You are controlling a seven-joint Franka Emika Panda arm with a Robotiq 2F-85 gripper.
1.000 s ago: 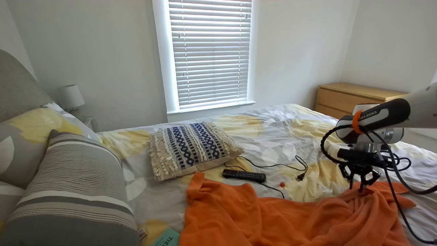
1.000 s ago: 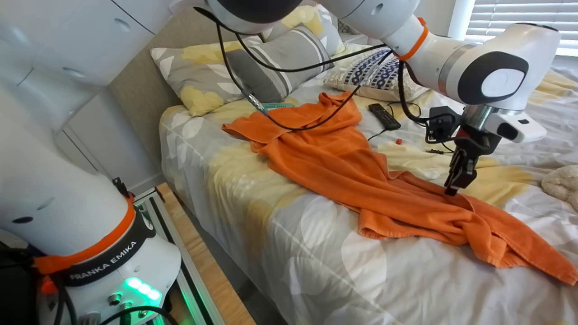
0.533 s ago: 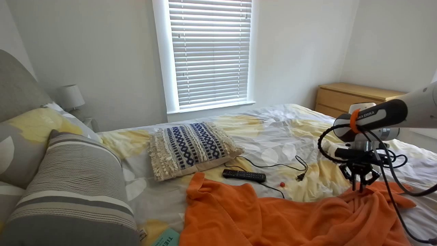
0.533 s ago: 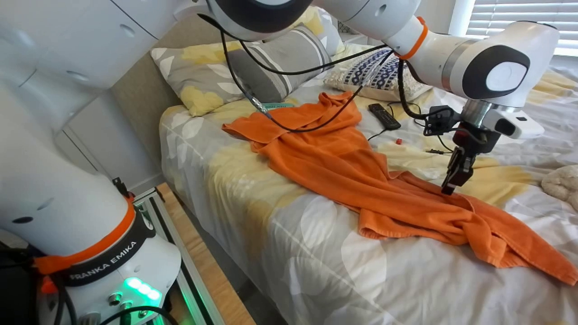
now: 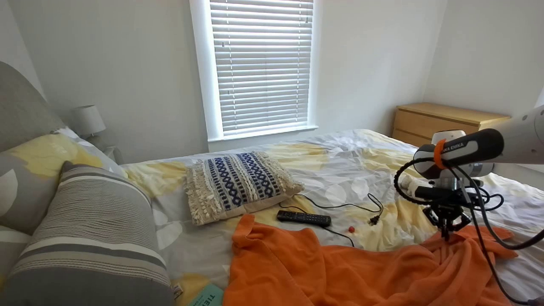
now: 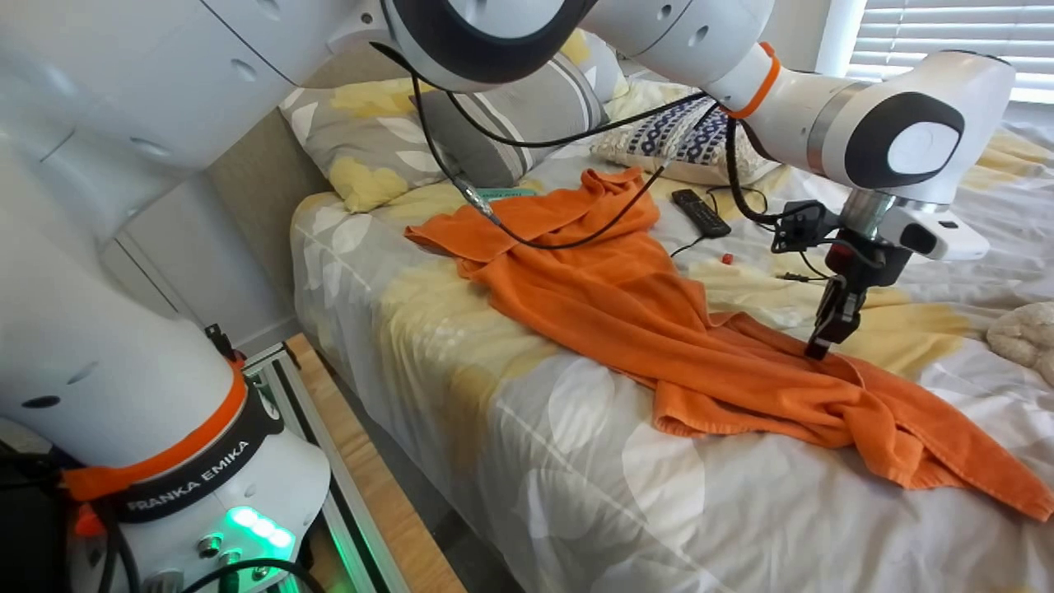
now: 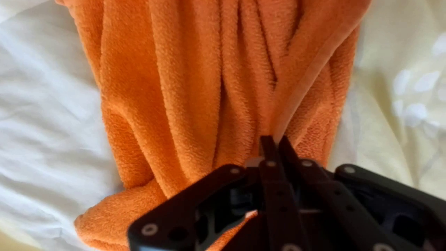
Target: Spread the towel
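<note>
Across the foreground, in an exterior view: the towel (image 5: 361, 274) lies rumpled on a patterned sheet (image 5: 340, 178), its length running left to right.
Far side of the towel: the tool (image 5: 445, 237) points down onto it, toward the right end; most of the towel lies left of the tool and nearer the camera.
Beyond that side: a remote (image 5: 304, 218), left of the tool, with a small red object (image 5: 351, 229) between them.
Robot, in an exterior view: the arm base (image 6: 148, 428) stands at the lower left; the single arm (image 6: 510, 16) reaches over the towel.
Long axis: slants from near the striped pillow (image 6: 535, 115) to the lower right; the tool touches the side away from the arm base, past the middle.
Folds, in the wrist view: run top to bottom, bunched, with more of the towel left of the tool than right.
Grip: fingertips (image 7: 268, 148) together, a raised edge (image 7: 308, 82) of the towel running in between; the tool looks clenched on a thin pinch of it.
Next pull: spreading likely calls for drawing that edge across the long axis, away from the arm base; pulling lengthwise would probably tighten the folds.
Slip: such a thin hold may let go.
</note>
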